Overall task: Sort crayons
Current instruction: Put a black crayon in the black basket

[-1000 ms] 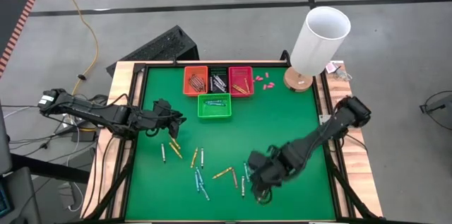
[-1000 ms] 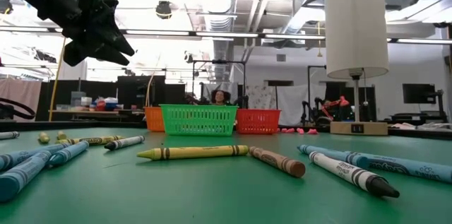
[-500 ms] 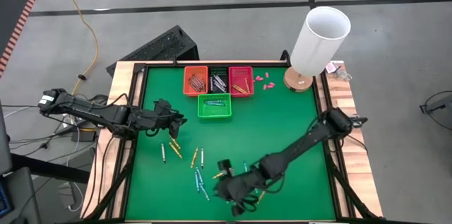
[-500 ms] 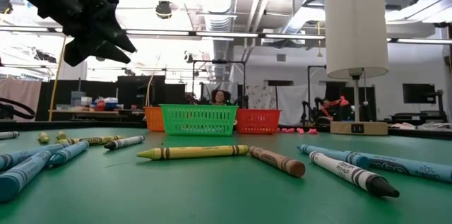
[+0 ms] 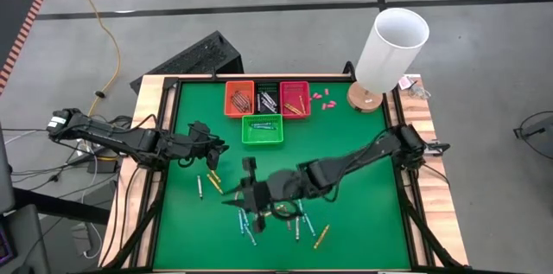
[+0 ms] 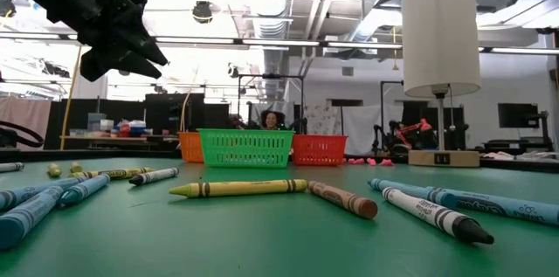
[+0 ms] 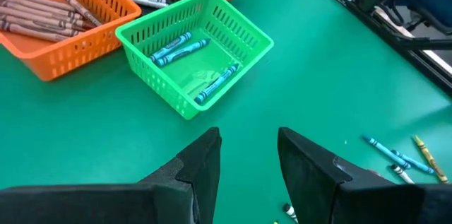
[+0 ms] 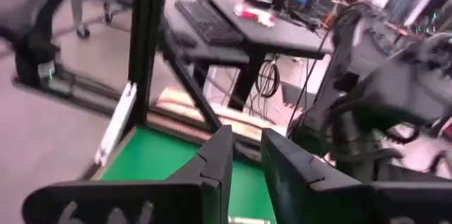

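**A:** Two pairs of fingers, both empty. The left gripper (image 7: 247,174) shows a clear gap between its dark fingers (image 7: 201,167) with nothing in it; the right gripper (image 8: 246,164) has its fingers (image 8: 219,164) parted by a narrow slot, also bare.

**B:** Where do they sit?

**A:** From above, the left gripper (image 5: 210,146) hangs over the mat's left side, at about nine o'clock from the table's centre. The right gripper (image 5: 246,194) reaches across to the middle, among the loose crayons (image 5: 246,222), which lie scattered from seven to five o'clock on the green mat (image 5: 346,149).

**B:** And the sorted ones?

**A:** At twelve o'clock: brown crayons in the orange basket (image 5: 227,101), blue ones in the green basket (image 5: 262,142), yellow ones in the red basket (image 5: 295,86), and grey ones in a dark basket between orange and red. Tiny pink bits (image 5: 321,99) lie at one o'clock, beside the lamp (image 5: 390,45).

**B:** Edges and room?

**A:** Wooden rim (image 5: 421,131) all round the mat; bare green stretches at three o'clock. Level with the table, a blue crayon (image 6: 238,189) lies nearest, and behind the baskets a workshop with a person (image 6: 272,121) far off.
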